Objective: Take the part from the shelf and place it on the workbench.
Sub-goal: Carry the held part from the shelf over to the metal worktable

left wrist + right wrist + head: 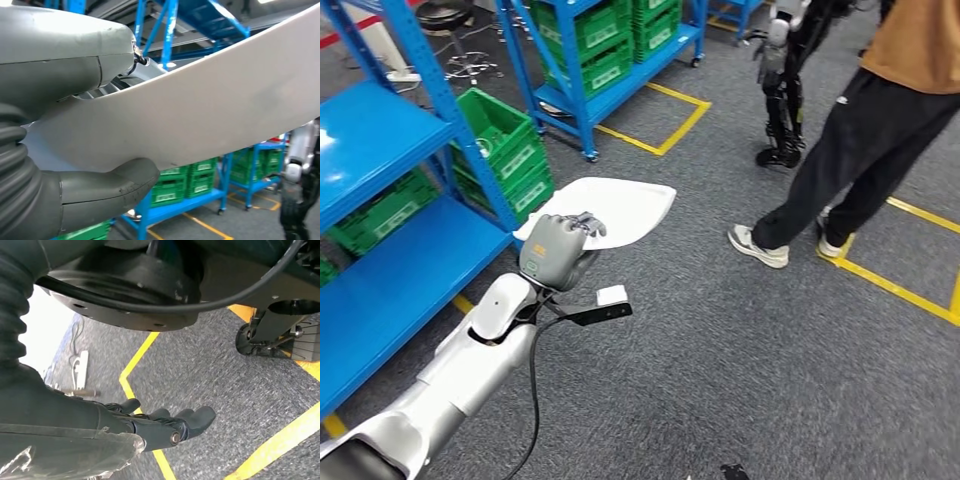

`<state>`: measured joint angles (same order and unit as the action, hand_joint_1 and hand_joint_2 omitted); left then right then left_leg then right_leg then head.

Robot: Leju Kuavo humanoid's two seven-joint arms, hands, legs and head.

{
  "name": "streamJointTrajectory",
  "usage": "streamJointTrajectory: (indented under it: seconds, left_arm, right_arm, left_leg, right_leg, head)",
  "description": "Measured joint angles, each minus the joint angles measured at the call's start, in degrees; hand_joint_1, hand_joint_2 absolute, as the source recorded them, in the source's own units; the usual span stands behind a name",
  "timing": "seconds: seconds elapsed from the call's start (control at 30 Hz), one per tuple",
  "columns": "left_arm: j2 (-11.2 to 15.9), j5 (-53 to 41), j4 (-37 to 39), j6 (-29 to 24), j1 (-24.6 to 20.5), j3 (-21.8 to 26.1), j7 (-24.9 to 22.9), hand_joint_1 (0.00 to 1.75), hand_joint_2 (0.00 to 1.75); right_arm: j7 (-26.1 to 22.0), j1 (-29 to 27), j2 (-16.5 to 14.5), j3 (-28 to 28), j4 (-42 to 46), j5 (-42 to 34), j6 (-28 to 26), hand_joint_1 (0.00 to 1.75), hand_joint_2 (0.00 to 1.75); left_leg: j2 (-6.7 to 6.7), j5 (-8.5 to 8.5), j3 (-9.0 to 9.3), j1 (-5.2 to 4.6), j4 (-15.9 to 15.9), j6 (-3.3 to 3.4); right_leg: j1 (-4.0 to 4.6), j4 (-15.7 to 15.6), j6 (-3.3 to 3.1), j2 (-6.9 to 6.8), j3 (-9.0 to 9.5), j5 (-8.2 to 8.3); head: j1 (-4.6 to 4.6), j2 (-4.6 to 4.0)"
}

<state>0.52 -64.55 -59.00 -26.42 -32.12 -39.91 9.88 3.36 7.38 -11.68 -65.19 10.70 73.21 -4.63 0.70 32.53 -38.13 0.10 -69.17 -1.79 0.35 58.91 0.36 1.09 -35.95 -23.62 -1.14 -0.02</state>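
Note:
The part is a flat, curved white panel; my left hand grips its near edge and carries it level above the grey carpet, just in front of the blue shelf. The left wrist view shows the panel running out between my thumb and the fingers on its other face. My right hand hangs beside my body over the carpet, its dark fingers stretched out straight and holding nothing.
Blue shelving with green crates stands to the left and behind. A person in dark trousers walks on the carpet at the right, near another robot. Yellow floor lines mark bays.

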Motion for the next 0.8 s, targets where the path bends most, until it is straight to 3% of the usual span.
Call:
streamJointTrajectory:
  seconds: [0.07,0.1,0.13,0.2,0.27,0.33,0.37,0.43,0.5,0.57,0.6,0.67,0.7,0.77,0.8]
  left_arm:
    - [0.1,0.2,0.4,0.3,-0.2,0.4,0.1,1.75,1.75]
    - [0.2,0.3,0.6,0.4,-0.5,0.5,0.3,1.75,1.75]
    - [0.2,0.4,0.7,0.4,-0.8,0.5,0.4,1.75,1.75]
    - [0.2,0.4,1.1,0.4,-1.9,0.6,0.8,1.75,1.75]
    - [0.2,0.5,1.6,0.4,-2.8,0.6,1.0,1.75,1.75]
    - [0.2,0.6,1.9,0.4,-3.2,0.7,1.0,1.75,1.75]
    - [0.1,0.7,2.1,0.4,-3.3,0.7,1.1,1.75,1.75]
    - [-0.2,0.8,2.3,0.4,-3.8,0.7,1.1,1.75,1.75]
    - [-0.3,0.8,2.5,0.4,-4.0,0.7,1.2,1.75,1.75]
    - [-0.2,0.9,2.8,0.5,-4.0,0.8,1.3,1.75,1.75]
    - [-0.1,0.9,3.0,0.5,-4.0,0.8,1.3,1.75,1.75]
    - [-0.1,0.9,3.1,0.5,-4.1,0.8,1.3,1.75,1.75]
    - [-0.1,0.9,3.2,0.5,-4.2,0.8,1.3,1.75,1.75]
    - [0.0,0.9,3.2,0.5,-4.5,0.9,1.3,1.75,1.75]
    - [0.1,0.9,3.3,0.5,-4.6,0.9,1.3,1.75,1.75]
  right_arm:
    - [0.0,0.1,0.0,0.0,0.0,0.0,0.0,0.00,1.75]
    - [0.0,0.1,0.0,-0.1,0.0,0.0,0.0,0.00,1.75]
    - [0.0,0.2,0.0,-0.1,0.0,0.0,0.0,0.00,1.75]
    - [0.0,0.4,-0.1,-0.2,0.0,0.0,0.0,0.00,1.75]
    - [0.0,0.5,-0.1,-0.2,0.0,0.0,0.0,0.00,1.75]
    - [0.0,0.5,-0.1,-0.2,0.0,0.0,-0.1,0.00,1.75]
    - [0.0,0.5,-0.1,-0.3,0.0,0.0,-0.1,0.00,1.75]
    - [0.0,0.4,-0.1,-0.3,0.0,0.0,-0.3,0.00,1.75]
    - [0.0,0.5,0.0,-0.4,0.0,0.1,-0.3,0.00,1.75]
    - [0.0,0.9,0.1,-0.4,0.0,0.1,-0.3,0.00,1.75]
    - [0.0,0.9,0.1,-0.4,0.0,0.1,-0.4,0.00,1.75]
    - [0.1,0.7,0.1,-0.4,0.0,0.1,-0.4,0.00,1.75]
    - [0.1,0.6,0.1,-0.4,0.0,0.2,-0.5,0.00,1.75]
    - [0.2,0.4,0.1,-0.4,0.0,0.3,-0.6,0.00,1.75]
    - [0.2,0.3,0.1,-0.4,0.0,0.3,-0.6,0.00,1.75]
  left_leg:
    - [-0.49,0.35,-2.58,0.01,-4.3,0.02]
    - [-0.59,-1.03,-2.54,0.04,-3.5,0.05]
    - [-0.94,-3.17,-1.56,0.12,-0.9,0.05]
    - [-3.50,-6.92,1.39,0.62,6.1,0.02]
    - [-5.52,-7.80,3.07,0.94,10.2,0.16]
    - [-4.72,-7.51,3.28,0.84,10.8,0.68]
    - [-4.10,-7.55,3.31,0.87,10.9,1.01]
    - [-2.84,-7.63,3.43,0.92,11.1,1.60]
    - [-1.45,-7.50,3.58,0.67,11.1,2.02]
    - [0.13,-7.32,3.69,0.47,11.0,2.24]
    - [0.87,-7.23,3.76,0.42,11.0,2.25]
    - [2.13,-6.97,4.08,0.41,11.0,2.06]
    - [2.72,-6.80,4.27,0.26,11.0,1.85]
    - [3.80,-6.57,4.47,-0.12,11.0,1.36]
    - [4.41,-6.52,4.52,-0.32,11.0,1.16]
  right_leg:
    - [-0.02,0.0,-0.09,1.58,0.04,0.03]
    - [-0.07,0.0,-0.08,2.38,0.09,0.05]
    - [-0.13,0.0,0.00,3.14,0.15,0.08]
    - [-0.19,0.3,0.41,4.49,-0.05,0.10]
    - [-0.27,0.5,1.09,5.74,-0.73,0.25]
    - [-0.50,0.4,1.81,7.04,-1.37,0.57]
    - [-0.49,0.4,2.13,6.83,-1.58,0.62]
    - [-0.21,2.5,2.76,4.09,-2.74,-0.61]
    - [-0.01,8.5,3.28,0.67,-5.35,-3.63]
    - [-0.03,13.9,3.43,-0.43,-7.60,-5.45]
    - [-0.06,14.1,3.38,-0.70,-7.49,-5.00]
    - [-0.09,9.0,3.23,-1.83,-4.57,-2.14]
    - [0.17,5.6,3.13,-3.17,-2.68,-0.98]
    - [0.62,1.5,2.30,-4.98,-0.55,-0.26]
    - [0.84,1.1,1.82,-5.00,-0.45,-0.48]
  head:
    - [0.04,-0.01]
    - [0.05,0.00]
    - [0.05,0.00]
    - [0.06,0.01]
    - [0.05,0.01]
    - [0.11,0.01]
    - [0.17,0.01]
    - [-0.04,0.00]
    - [-0.42,0.00]
    - [-0.58,0.01]
    - [-0.60,0.01]
    - [-0.61,0.01]
    - [-0.62,0.01]
    - [-0.56,0.01]
    - [-0.47,0.01]
